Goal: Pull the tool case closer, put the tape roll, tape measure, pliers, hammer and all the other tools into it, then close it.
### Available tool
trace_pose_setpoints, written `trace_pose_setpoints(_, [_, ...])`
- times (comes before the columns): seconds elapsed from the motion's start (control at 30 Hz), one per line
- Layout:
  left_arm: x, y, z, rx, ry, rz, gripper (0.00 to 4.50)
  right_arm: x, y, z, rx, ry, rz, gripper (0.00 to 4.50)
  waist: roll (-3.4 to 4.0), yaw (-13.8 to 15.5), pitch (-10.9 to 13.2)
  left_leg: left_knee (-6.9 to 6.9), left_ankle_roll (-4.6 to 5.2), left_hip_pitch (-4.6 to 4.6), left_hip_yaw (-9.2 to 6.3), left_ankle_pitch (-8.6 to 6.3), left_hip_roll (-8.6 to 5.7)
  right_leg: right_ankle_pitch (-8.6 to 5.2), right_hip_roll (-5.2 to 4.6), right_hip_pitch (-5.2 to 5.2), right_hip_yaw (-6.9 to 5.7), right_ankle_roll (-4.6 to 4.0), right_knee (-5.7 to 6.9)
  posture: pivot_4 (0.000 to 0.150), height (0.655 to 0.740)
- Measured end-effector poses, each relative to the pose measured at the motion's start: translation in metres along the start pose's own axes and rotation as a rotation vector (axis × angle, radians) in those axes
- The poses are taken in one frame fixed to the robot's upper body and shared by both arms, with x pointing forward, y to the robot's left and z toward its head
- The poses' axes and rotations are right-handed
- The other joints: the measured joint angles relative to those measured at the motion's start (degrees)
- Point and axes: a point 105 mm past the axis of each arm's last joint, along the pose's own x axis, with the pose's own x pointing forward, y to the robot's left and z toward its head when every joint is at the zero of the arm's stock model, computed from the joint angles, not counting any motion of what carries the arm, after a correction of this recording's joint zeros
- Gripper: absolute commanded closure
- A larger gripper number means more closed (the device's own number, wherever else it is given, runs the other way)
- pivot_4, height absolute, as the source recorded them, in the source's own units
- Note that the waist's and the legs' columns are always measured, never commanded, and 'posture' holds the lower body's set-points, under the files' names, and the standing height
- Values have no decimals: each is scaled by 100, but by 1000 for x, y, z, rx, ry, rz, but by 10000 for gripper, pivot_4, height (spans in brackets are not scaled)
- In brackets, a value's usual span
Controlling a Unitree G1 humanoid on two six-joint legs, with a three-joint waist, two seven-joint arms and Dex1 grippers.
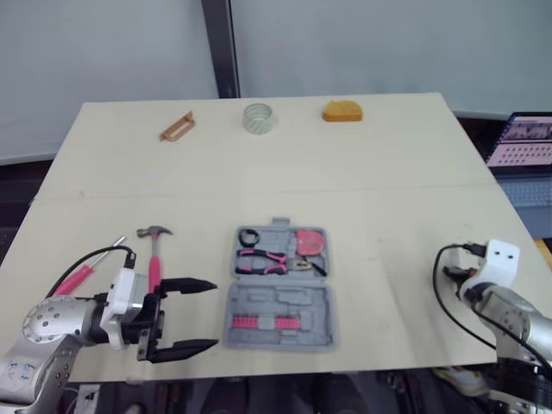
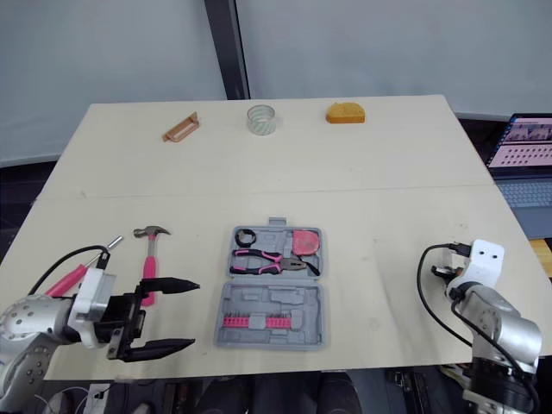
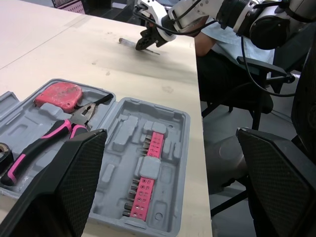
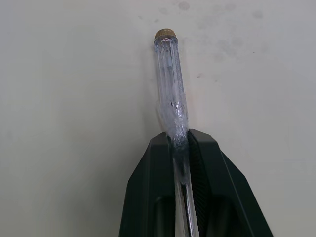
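**Head views.** The case (image 1: 276,299) lies open and flat on the bench (image 1: 388,190), centred near the front edge. Its far half holds the pliers (image 1: 267,260), a red tape measure (image 1: 310,241) and a small black ring (image 1: 249,236). Its near half holds a pink bit strip (image 1: 263,323). The hammer (image 1: 155,254) lies just left of the case, not touching it. A pink screwdriver (image 1: 78,278) lies further left. At the far edge, well apart from the case, are a brown handle (image 1: 177,128), a clear cup (image 1: 258,118) and an orange object (image 1: 342,111). The left gripper (image 1: 214,315) hovers left of the case near the front edge, with its jaws wide apart and empty. A laptop (image 1: 522,142) stands off the bench to the right; its screen content is too small to read.

**Left wrist view.** The two fingers (image 3: 74,182) frame the open case at close range. The individual bits in the strip can be made out here.

**Right wrist view.** The right gripper (image 4: 178,140) is clamped on a clear screwdriver (image 4: 169,84) with a brass-coloured end cap, low over bare bench. Contact with the bench cannot be confirmed.
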Motion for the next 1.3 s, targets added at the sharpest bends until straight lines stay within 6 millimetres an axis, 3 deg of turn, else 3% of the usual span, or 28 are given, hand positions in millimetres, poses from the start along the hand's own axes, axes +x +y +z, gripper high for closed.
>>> trace_pose_setpoints(0.1, [-2, 1, 0, -14, 1, 10, 0, -5, 14, 11, -89, -12, 78, 44783, 9, -3, 5, -1, 0, -1, 1, 0, 0, 0, 0, -4, 1, 0, 0, 1500, 7400])
trace_pose_setpoints(0.17, [-8, 3, 1, -16, 14, 28, 0, -19, 32, 27, -250, -28, 184, 44783, 29, -11, 17, -2, 0, -4, 4, 0, 0, 0, 0, -10, 3, 0, 2, 1500, 7400])
trace_pose_setpoints(0.3, [-26, 7, -1, -27, 55, 53, 0, -57, 94, 51, -591, -54, 480, 44783, 32, -22, 21, -8, 1, -4, 6, 1, 1, 0, 0, -13, 4, 0, -2, 1500, 7400])
trace_pose_setpoints(0.4, [-35, 8, -6, -50, 70, 63, 0, -85, 140, 50, -795, -24, 696, 44783, 21, -1, 28, -8, 1, -9, 4, 1, 0, 0, 0, -14, 2, 0, -6, 1500, 7400])
trace_pose_setpoints(0.57, [-43, 11, -12, -63, 82, 89, 0, -118, 186, 45, -1038, 61, 915, 44783, 4, -1, 40, 5, 1, -28, 2, 0, 0, 0, -1, -37, 4, 1, 4, 1500, 7400])
trace_pose_setpoints(0.7, [-45, 11, -14, -58, 94, 96, 0, -133, 211, 47, -1133, 111, 970, 44783, 3, -10, 40, 4, -1, -41, 6, 2, 1, 0, -1, -65, 2, 1, 17, 1500, 7400])
trace_pose_setpoints(0.93, [-49, 8, -18, -39, 114, 98, 0, -154, 256, 23, -1260, 204, 1076, 44783, 3, -124, 40, 4, -4, -42, 10, 3, 4, 0, -1, -77, -3, 1, 34, 1500, 7400])
trace_pose_setpoints(1.3, [-60, 5, -32, -64, 157, 112, 0, -138, 288, -6, -1374, 287, 1058, 44783, 0, -171, 38, 4, -4, -43, 12, 3, 4, 0, -3, -91, -10, 1, 47, 1500, 7400])
